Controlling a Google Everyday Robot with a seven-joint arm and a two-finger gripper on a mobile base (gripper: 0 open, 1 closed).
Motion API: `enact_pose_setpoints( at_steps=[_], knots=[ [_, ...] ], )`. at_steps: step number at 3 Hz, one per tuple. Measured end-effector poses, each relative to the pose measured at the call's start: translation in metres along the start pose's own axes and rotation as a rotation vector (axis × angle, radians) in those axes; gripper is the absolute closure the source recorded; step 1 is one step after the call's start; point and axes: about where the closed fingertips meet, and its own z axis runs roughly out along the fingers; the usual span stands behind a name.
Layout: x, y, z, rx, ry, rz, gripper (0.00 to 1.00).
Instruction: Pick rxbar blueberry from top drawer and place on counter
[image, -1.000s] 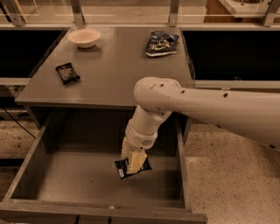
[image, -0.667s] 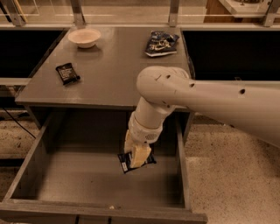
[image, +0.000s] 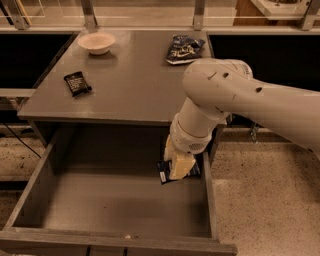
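Single camera view, looking down at the counter (image: 130, 95) with the top drawer (image: 34, 192) pulled out beneath its front edge. The arm (image: 240, 95) enters from the right, bends at a large rounded joint above the counter's front right corner, and points down into the drawer. The gripper (image: 179, 169) sits over the right rear part of the drawer, just beside the right side wall and below the counter's front edge. Jaws are closed onto the rxbar blueberry (image: 163, 176): the cream fingers (image: 181, 164) cover the middle of the bar, and its dark ends stick out on the left and right. White print is visible on the left end. The bar is held roughly level, slightly tilted. Its underside hangs clear above the drawer floor. The remaining drawer floor is plain grey, with a soft shadow near the middle. On the counter: a white bowl (image: 96, 42) at the rear left, a black packet (image: 77, 83) with white print near the left edge, and a blue-and-white snack bag (image: 183, 49) at the rear right, all well apart from one another. Black recessed bins (image: 25, 55) flank the counter. Speckled floor (image: 265, 200) lies to the right of the drawer.
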Motion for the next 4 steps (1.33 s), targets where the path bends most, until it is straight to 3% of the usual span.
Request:
enact_pose_setpoints(
  at_steps=[1,4],
  knots=[
    [0.000,-0.004,-0.003,0.010,0.007,0.002,1.00],
    [-0.012,-0.049,-0.055,0.151,0.113,-0.008,1.00]
  ],
)
